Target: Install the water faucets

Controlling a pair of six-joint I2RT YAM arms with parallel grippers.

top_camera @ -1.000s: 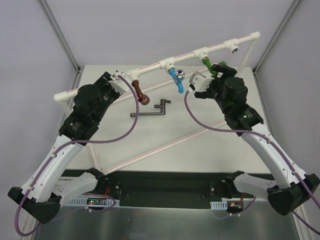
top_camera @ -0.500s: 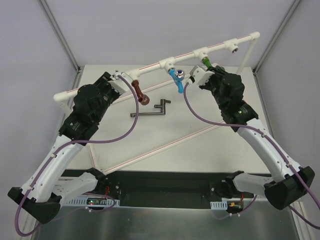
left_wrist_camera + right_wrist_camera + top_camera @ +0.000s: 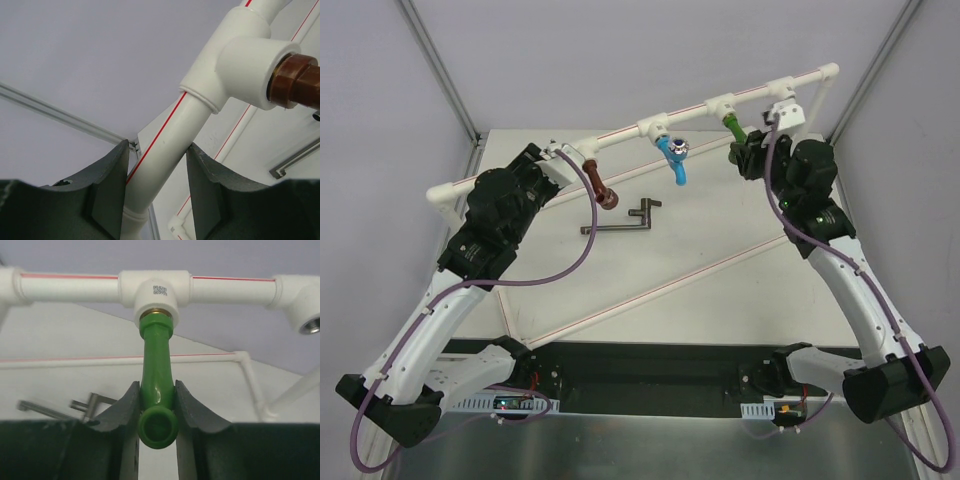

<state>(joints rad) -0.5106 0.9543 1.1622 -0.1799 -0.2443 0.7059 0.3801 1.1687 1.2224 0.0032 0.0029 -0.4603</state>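
Three water faucets hang from tees of the white pipe frame [image 3: 620, 133]: a reddish-brown one [image 3: 602, 190] on the left, a blue one [image 3: 674, 160] in the middle and a green one [image 3: 733, 127] on the right. My right gripper [image 3: 156, 390] is shut on the green faucet [image 3: 156, 355], its fingers pressing both sides of the curved body just above the round mouth. My left gripper [image 3: 159, 150] is shut on the white pipe [image 3: 165, 150] below the tee that carries the reddish-brown faucet [image 3: 300, 80]. From above, the left gripper [image 3: 563, 155] sits at the frame's left part.
A grey metal angle tool [image 3: 620, 222] lies on the table below the blue faucet. An open threaded tee sits on the pipe to the right of the green faucet. A thin white pipe [image 3: 670, 285] runs diagonally across the table.
My right gripper was open beside the green faucet. It has turned and closed on it. The left arm has not moved.
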